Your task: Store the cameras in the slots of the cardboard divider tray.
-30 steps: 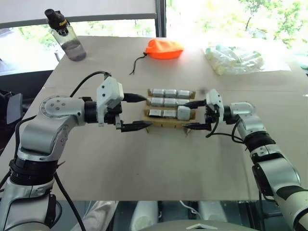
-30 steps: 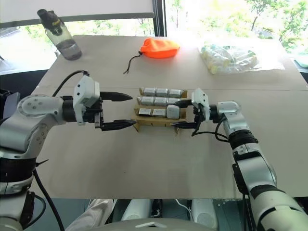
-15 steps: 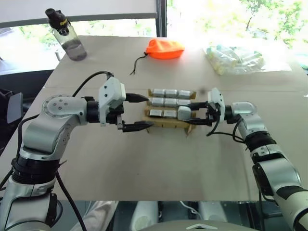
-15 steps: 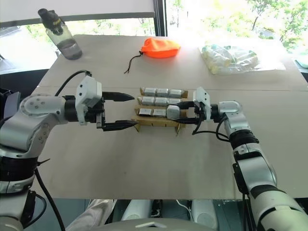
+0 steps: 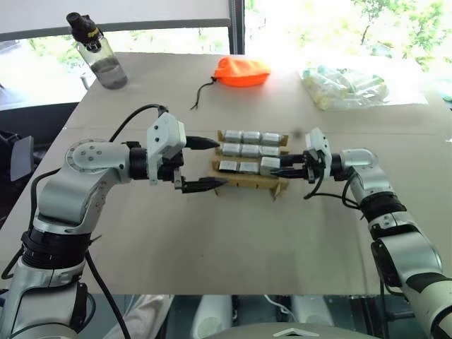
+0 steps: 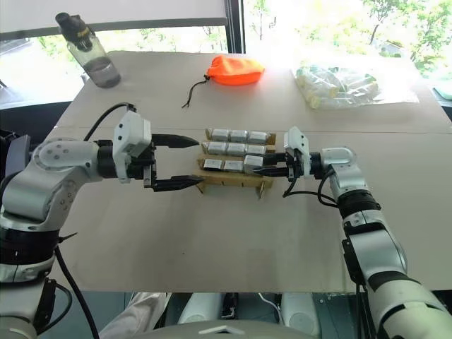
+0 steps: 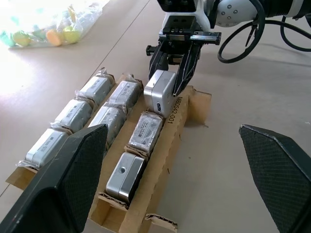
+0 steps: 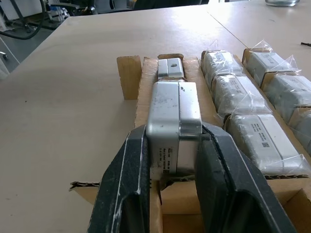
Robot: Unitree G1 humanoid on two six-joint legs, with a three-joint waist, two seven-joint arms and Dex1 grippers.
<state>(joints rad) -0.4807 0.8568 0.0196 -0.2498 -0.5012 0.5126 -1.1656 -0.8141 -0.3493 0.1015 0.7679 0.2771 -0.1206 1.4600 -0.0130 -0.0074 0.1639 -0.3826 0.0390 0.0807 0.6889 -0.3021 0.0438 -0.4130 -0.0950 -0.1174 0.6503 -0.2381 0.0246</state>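
Note:
The cardboard divider tray (image 5: 244, 183) lies at the middle of the table. Its back and middle rows each hold three cameras (image 5: 244, 136) wrapped in clear film. Two more cameras (image 7: 146, 132) lie in the front row. At that row's right end a silver camera (image 8: 174, 121) stands up out of its slot, and my right gripper (image 5: 282, 171) is shut on its sides. My left gripper (image 5: 212, 163) hovers open at the tray's left end, one finger above the back rows and one by the front corner, touching nothing.
An orange drawstring pouch (image 5: 241, 71) lies behind the tray. A clear bag of round green, yellow and orange things sits at the back right, and a water bottle (image 5: 99, 53) stands at the back left. Bare tabletop stretches in front of the tray.
My right gripper went from wide open around the front-right camera to shut on it. The left arm stayed in place, open.

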